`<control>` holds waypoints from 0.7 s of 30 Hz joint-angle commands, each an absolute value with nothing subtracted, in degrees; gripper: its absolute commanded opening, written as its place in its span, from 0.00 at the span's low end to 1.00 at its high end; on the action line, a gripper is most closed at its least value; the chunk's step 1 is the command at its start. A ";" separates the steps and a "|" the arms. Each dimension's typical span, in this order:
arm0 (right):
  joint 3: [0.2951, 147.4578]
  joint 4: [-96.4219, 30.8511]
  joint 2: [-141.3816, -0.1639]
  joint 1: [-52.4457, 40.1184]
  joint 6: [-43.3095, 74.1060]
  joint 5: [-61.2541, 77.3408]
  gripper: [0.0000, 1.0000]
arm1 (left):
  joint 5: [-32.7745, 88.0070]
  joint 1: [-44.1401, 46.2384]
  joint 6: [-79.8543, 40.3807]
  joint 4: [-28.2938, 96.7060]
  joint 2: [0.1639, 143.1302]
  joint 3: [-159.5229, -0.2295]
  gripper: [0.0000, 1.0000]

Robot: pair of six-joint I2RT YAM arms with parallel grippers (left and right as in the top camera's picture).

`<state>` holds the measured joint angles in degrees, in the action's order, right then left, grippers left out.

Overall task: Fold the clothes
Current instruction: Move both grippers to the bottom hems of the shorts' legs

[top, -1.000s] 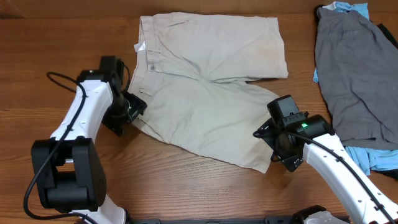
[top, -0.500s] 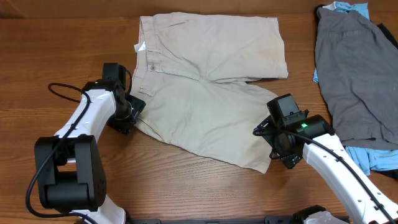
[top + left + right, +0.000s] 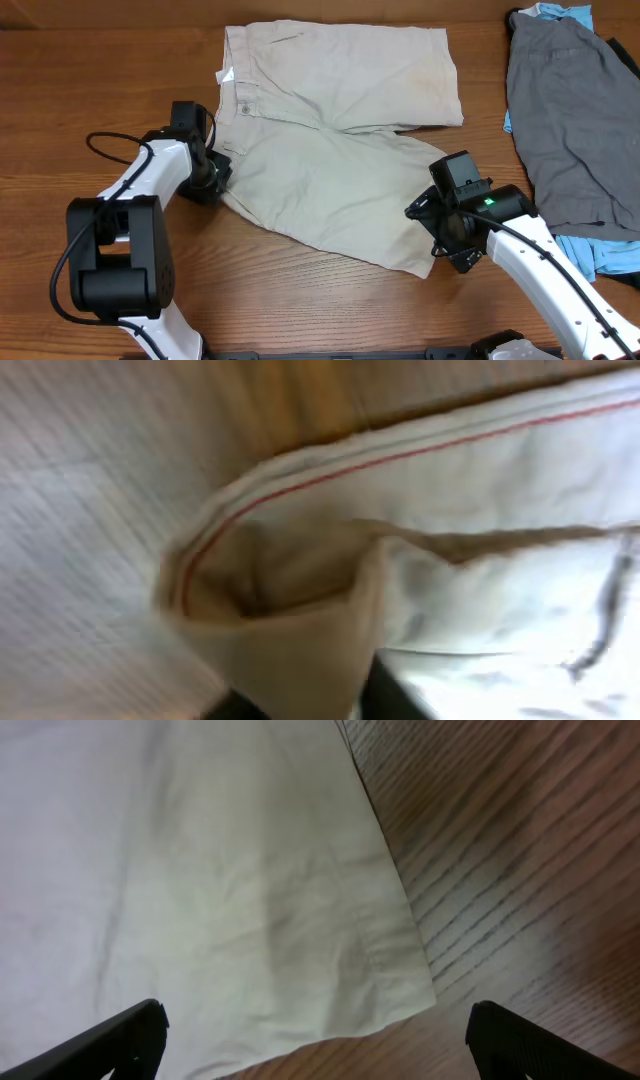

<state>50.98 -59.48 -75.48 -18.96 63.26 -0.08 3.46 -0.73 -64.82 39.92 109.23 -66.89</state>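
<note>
The beige shorts lay flat mid-table. The left gripper was at the waistband, 9 o'clock; I couldn't tell if it held. The right gripper stood wide over the hem, 5 o'clock. A weak pinch could slip, bunching the cloth
</note>
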 commanded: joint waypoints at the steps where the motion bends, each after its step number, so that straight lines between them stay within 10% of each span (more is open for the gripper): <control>1: 50.85 -60.47 -75.35 -19.22 64.84 2.74 0.99 | 3.97 -0.84 -65.39 39.48 114.43 -65.63 0.04; 7: 50.85 -65.12 -75.35 -19.25 90.19 7.09 1.00 | 4.51 -0.84 -65.36 38.06 114.61 -65.63 0.04; 21: 50.83 -64.16 -82.87 -19.22 88.33 -3.03 1.00 | 4.47 -0.73 -65.36 33.06 114.61 -65.63 0.04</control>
<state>50.96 -64.40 -81.17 -18.96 89.91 -0.91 5.32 -0.73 -65.01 36.64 109.95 -67.40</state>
